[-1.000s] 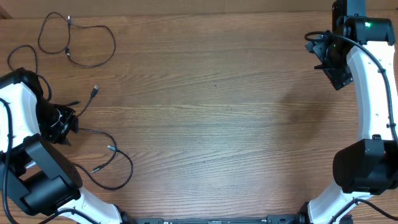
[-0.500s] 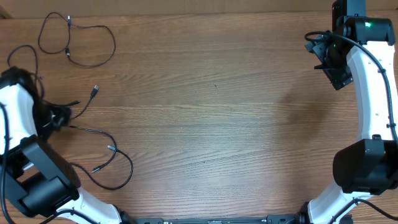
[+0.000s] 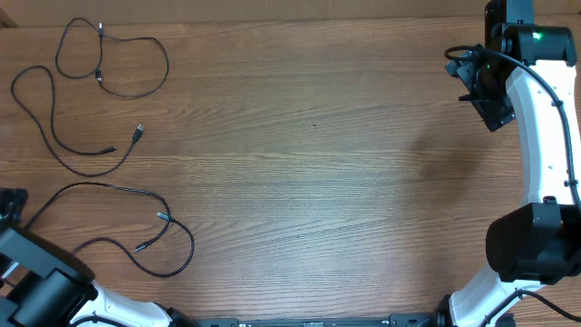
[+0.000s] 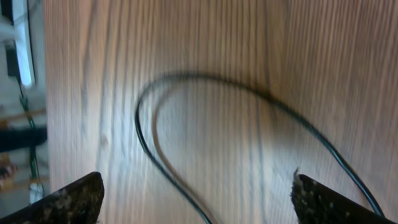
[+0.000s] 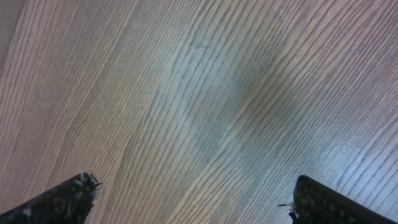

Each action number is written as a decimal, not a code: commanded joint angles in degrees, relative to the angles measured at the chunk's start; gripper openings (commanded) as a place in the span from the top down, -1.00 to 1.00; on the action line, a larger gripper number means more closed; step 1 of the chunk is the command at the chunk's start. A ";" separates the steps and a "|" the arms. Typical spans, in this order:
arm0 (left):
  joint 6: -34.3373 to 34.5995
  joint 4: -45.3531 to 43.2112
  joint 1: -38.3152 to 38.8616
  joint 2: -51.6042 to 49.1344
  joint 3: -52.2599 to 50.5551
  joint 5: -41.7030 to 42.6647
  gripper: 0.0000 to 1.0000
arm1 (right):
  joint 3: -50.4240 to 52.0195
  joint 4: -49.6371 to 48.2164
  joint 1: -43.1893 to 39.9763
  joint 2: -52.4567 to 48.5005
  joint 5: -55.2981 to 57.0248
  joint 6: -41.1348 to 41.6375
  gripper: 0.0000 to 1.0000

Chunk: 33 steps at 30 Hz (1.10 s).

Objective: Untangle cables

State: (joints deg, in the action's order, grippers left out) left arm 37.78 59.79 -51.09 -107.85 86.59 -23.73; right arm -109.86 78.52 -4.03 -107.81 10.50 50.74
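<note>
Three thin black cables lie apart on the left of the wooden table in the overhead view: a loop at the top left (image 3: pixel 165 64), a long curve below it (image 3: pixel 54 150) ending in a silver-tipped plug (image 3: pixel 139 132), and a winding one near the front (image 3: pixel 186 245). My left gripper (image 4: pixel 196 190) is open above a bend of cable (image 4: pixel 186 76) that lies on the wood and touches neither finger. Overhead, only a dark bit of that gripper (image 3: pixel 8 203) shows at the left edge. My right gripper (image 5: pixel 194 186) is open over bare wood at the far right (image 3: pixel 486 98).
The left arm's base (image 3: pixel 41 286) fills the front left corner. The right arm (image 3: pixel 545 136) runs along the right edge. The table's back edge (image 3: pixel 272 16) lies just beyond the top cable.
My left gripper has opened and let go of the middle cable, then drawn back toward the front left edge. That cable now lies spread on the table. The right arm has not moved.
</note>
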 commanded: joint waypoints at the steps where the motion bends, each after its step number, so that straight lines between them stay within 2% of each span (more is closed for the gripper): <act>1: -13.38 -2.21 -2.49 -1.38 -1.27 -2.14 -1.00 | -0.35 -0.20 0.04 0.39 0.61 -0.24 -1.00; 5: -24.74 -5.35 -4.68 -2.47 -3.39 -1.25 -1.00 | -0.35 -0.20 0.04 0.39 0.61 -0.22 -1.00; 8: -34.21 -8.26 -6.10 -4.02 -5.66 3.56 -1.00 | -0.35 -0.20 0.04 0.39 0.61 -0.22 -1.00; 11: -41.86 -9.90 -7.32 -6.08 -7.26 7.80 -0.85 | -0.35 -0.17 0.04 0.39 0.61 -0.22 -1.00; 16: -43.17 -12.48 -8.57 -9.92 -7.69 8.85 -0.90 | -0.35 -0.17 0.04 0.39 0.61 -0.22 -1.00; 19: -44.35 -13.66 -9.86 -11.74 -7.69 12.39 -0.90 | -0.35 -0.20 0.04 0.39 0.61 -0.22 -1.00; 24: -52.06 -15.34 -12.92 -13.62 -7.69 19.58 -0.88 | -0.35 -0.17 0.04 0.39 0.61 -0.22 -1.00; 28: -55.82 -15.50 -15.06 -13.97 -7.69 23.93 -0.76 | -0.35 -0.17 0.04 0.39 0.61 -0.22 -1.00; 31: -55.84 -16.55 -16.28 -13.97 -7.69 24.26 -0.54 | -0.35 -0.17 0.04 0.39 0.61 -0.22 -1.00; 33: -56.02 -17.73 -16.70 -13.97 -7.69 24.28 -0.47 | -0.35 -0.17 0.04 0.39 0.61 -0.22 -1.00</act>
State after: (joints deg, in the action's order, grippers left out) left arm -15.46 43.29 -66.78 -118.19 80.03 0.67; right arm -109.86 78.54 -4.03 -107.81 10.52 50.76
